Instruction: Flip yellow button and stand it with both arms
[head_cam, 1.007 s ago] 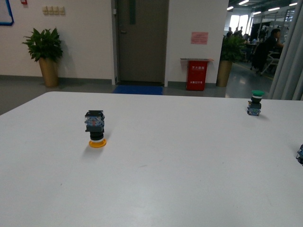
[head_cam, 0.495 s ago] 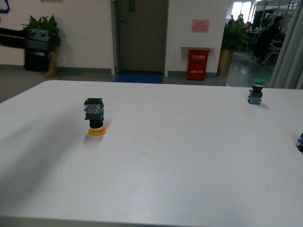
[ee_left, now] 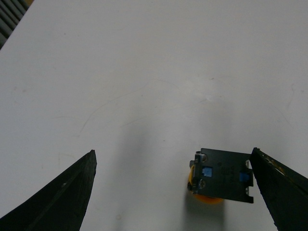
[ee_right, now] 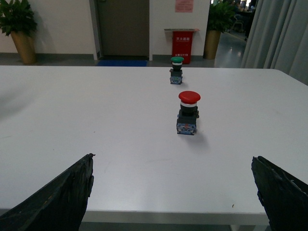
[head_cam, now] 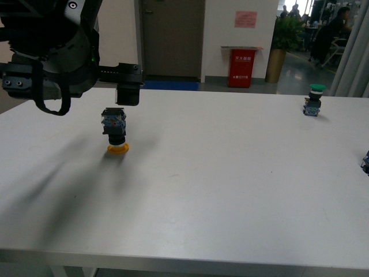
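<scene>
Our left pincer (ee_left: 173, 151) hangs spread wide and empty over the yellow button (head_cam: 115, 131), which stands cap-down at the left of the counter (head_cam: 230, 190), its block off-centre in the gap. We judge the spread is meant to straddle that block. Our left arm (head_cam: 63, 40) reaches in from the left, wrist tipped downward. Our right pincer (ee_right: 173, 156) gapes empty, well apart.
</scene>
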